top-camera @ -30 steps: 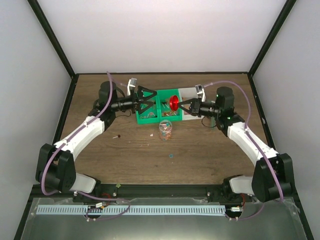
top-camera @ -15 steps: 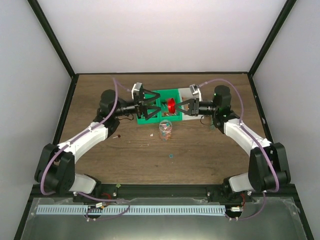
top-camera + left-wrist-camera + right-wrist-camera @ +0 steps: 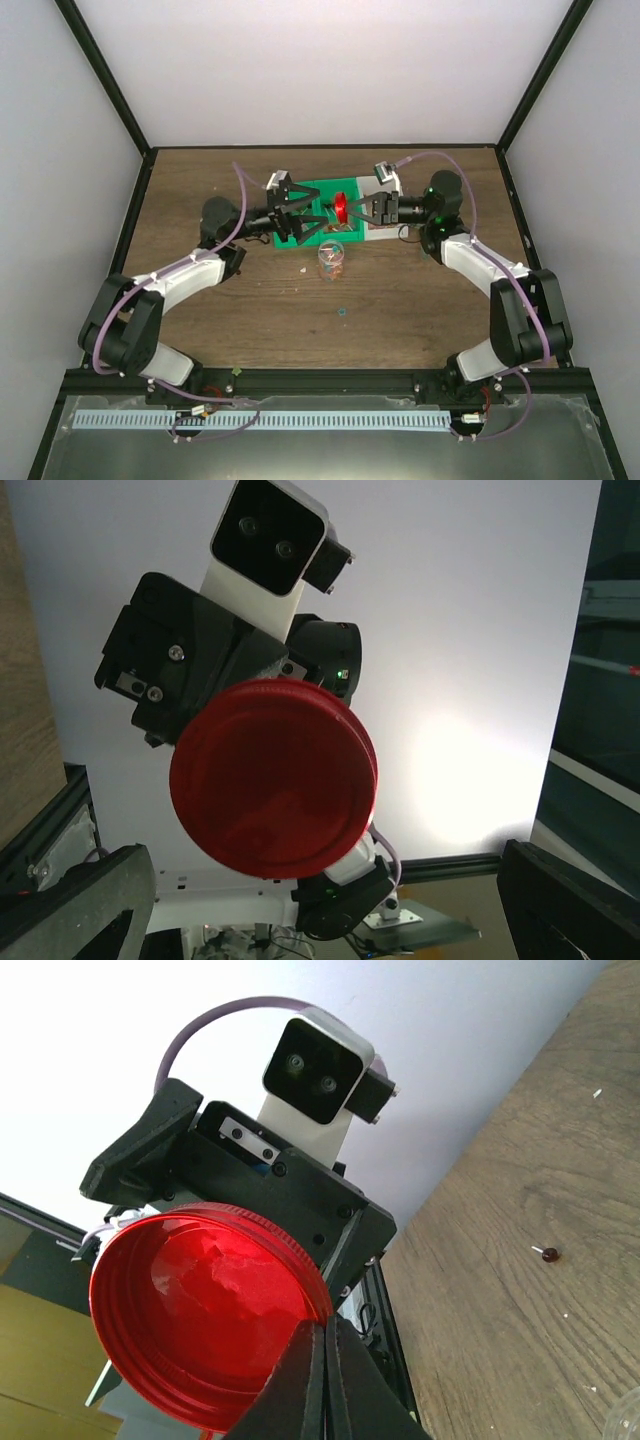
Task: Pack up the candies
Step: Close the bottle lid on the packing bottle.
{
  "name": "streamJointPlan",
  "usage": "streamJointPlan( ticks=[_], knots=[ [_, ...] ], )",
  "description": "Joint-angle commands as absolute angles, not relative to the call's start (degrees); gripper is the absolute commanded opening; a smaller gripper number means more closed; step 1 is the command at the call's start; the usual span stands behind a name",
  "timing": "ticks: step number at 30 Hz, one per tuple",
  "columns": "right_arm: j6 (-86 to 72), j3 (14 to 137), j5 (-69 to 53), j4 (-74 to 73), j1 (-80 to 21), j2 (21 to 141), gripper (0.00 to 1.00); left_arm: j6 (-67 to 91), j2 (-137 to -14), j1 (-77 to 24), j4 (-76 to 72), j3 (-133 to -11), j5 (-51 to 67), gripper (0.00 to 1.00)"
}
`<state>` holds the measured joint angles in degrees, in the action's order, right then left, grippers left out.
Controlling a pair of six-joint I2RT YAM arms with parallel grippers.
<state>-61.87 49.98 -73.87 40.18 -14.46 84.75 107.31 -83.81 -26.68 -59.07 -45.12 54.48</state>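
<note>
Candies [image 3: 331,266] piled pinkish-red and teal in the lower part of a small clear jar [image 3: 331,247], upright on a brown wood-grain tabletop [image 3: 420,300], near its middle and just in front of a green tray [image 3: 322,190]. Shut in on three sides by plain white walls [image 3: 320,70], with black frame posts [image 3: 100,75] slanting up at the corners.

Green tray split into compartments, contents too small to make out from above. White box [image 3: 377,236] at the tray's right side, touching or just beside, impossible to tell which.

Red lid [image 3: 342,207] held on edge above the tray, between the two arms, hollow side turned to the right wrist camera and closed top turned to the left one. Right gripper [image 3: 325,1345] pressed together on the lid's rim, pinching it at the lower edge. Left gripper [image 3: 312,213] spread wide, facing the lid's closed top, fingers well clear of it.

Scattered on the wood: a tiny dark red bit [image 3: 549,1255] lying loose, a pale scrap [image 3: 304,269] just left of the jar, a small bluish dot [image 3: 341,310] nearer the arm bases.
</note>
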Motion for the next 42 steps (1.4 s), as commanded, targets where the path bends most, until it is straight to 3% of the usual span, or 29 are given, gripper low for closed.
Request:
streamJointPlan(
  ticks=[1,18,42],
  knots=[
    [-62.22,53.23,-76.44,43.72,-15.31,85.17,0.01,111.41,-87.30,-27.50,-68.88,-47.47,54.40,0.95],
    [-62.94,55.30,-77.92,44.68,-17.06,86.64,0.01,117.83,-92.70,-29.18,-78.93,-49.48,54.16,0.87],
    [-60.61,57.65,-79.05,40.82,-17.21,88.51,0.01,118.88,-95.27,-29.97,-80.14,-50.59,54.76,0.78]
  ],
)
